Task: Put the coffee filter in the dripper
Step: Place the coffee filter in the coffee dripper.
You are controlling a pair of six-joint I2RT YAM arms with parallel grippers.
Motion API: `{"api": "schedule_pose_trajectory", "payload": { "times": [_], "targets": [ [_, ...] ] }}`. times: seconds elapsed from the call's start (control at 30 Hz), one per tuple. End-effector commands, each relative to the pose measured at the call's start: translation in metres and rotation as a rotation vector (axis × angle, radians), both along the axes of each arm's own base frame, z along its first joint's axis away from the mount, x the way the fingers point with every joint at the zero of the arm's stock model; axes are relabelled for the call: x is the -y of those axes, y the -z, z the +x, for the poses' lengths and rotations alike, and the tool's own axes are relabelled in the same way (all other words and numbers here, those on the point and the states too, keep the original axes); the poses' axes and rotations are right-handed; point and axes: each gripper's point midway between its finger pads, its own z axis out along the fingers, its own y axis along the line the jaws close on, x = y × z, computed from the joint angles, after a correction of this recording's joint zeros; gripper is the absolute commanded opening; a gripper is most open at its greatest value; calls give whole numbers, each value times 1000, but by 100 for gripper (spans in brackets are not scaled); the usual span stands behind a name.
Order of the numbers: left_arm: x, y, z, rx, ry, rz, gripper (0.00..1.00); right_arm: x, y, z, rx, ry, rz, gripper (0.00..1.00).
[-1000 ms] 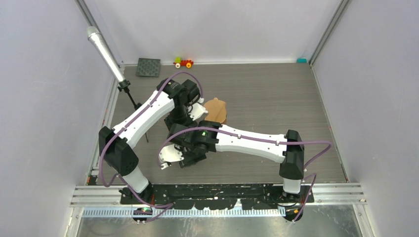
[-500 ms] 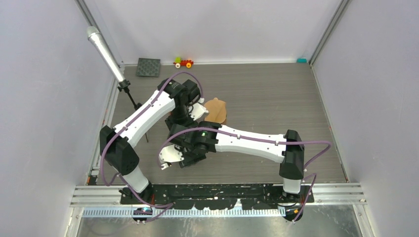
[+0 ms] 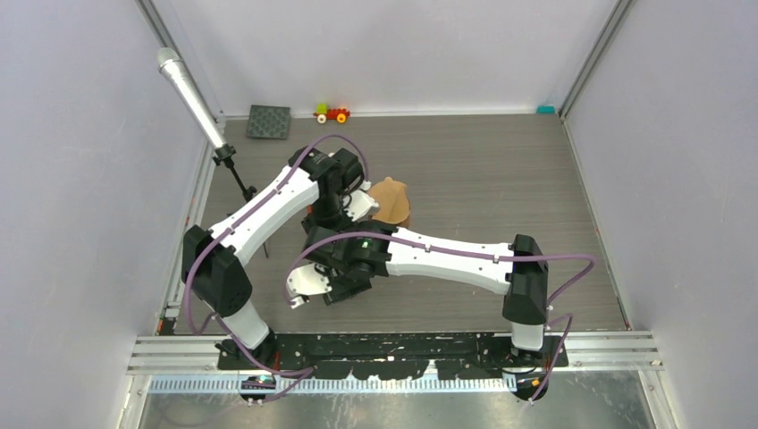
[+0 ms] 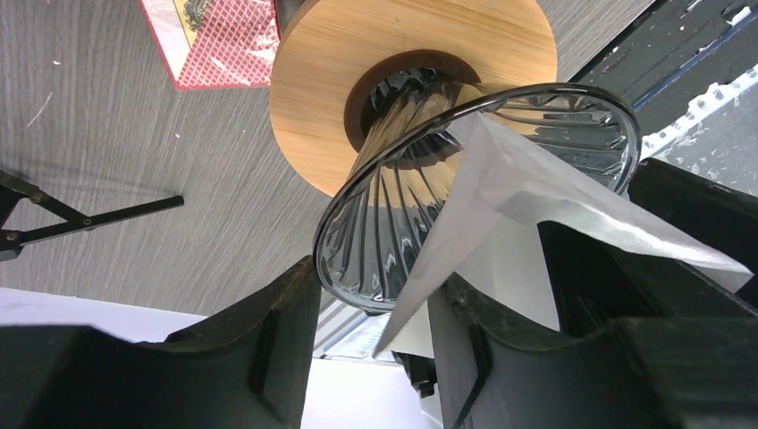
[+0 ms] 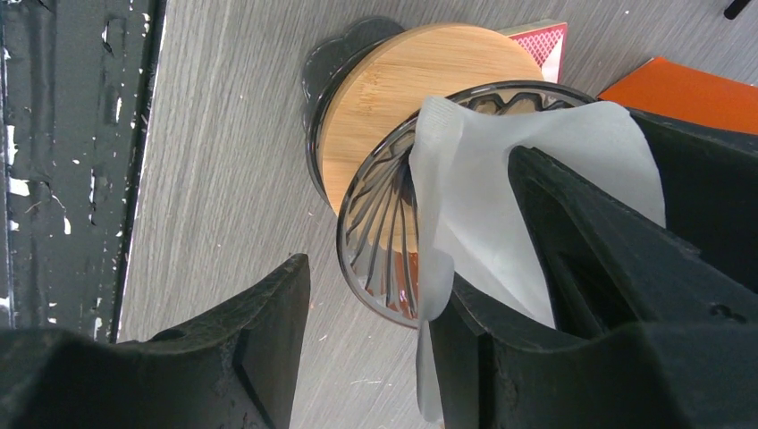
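Where the left gripper [image 4: 375, 281] met the dripper [image 4: 384, 223], its fingers [image 4: 259, 357] stood about half apart and straddled the rim of the glass cone. One finger lay outside the glass at the rim. The other lay on the inner side, under the coffee filter [image 4: 536, 179]. Whether those fingers pressed on the glass could not be told. The right gripper [image 5: 371, 281] was likewise parted, with bare table showing between its outer finger and the rim, and it clamped nothing. Its other finger [image 5: 626, 295] lay against the coffee filter, inside the mouth of the cone.

The coffee filter, white and folded, sat partly in the cone. One edge reached down into the ribbed glass. The rest stuck out past the rim and over the fingers.

The cone rose from a wooden ring [image 4: 357, 54] set low over the table [image 3: 501, 170]. A red patterned card [image 4: 214, 45] lay just beside the ring, and an orange item [image 5: 688, 89] lay near it.

Seen from overhead, both wrists crossed left of the table's centre and hid the dripper. A tan object [image 3: 391, 201] lay just right of the left wrist. A microphone on a stand [image 3: 188, 89] stood at the left edge. A dark square mat [image 3: 268, 121] and a toy train [image 3: 332, 113] lay along the far edge.
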Motion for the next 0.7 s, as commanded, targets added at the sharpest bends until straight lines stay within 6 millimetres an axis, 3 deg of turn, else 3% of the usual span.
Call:
{"api": "schedule_pose_trajectory", "payload": {
  "times": [0.0, 0.4, 0.67],
  "targets": [
    [5, 4, -1, -6, -3, -23, 49, -5, 5, 2, -16, 10, 16, 55],
    [5, 9, -1, 3, -4, -24, 49, -3, 15, 0, -32, 10, 1, 54],
    [6, -6, 4, 82, -4, -73, 50, -3, 16, 1, -28, 13, -1, 54]
  ]
}}
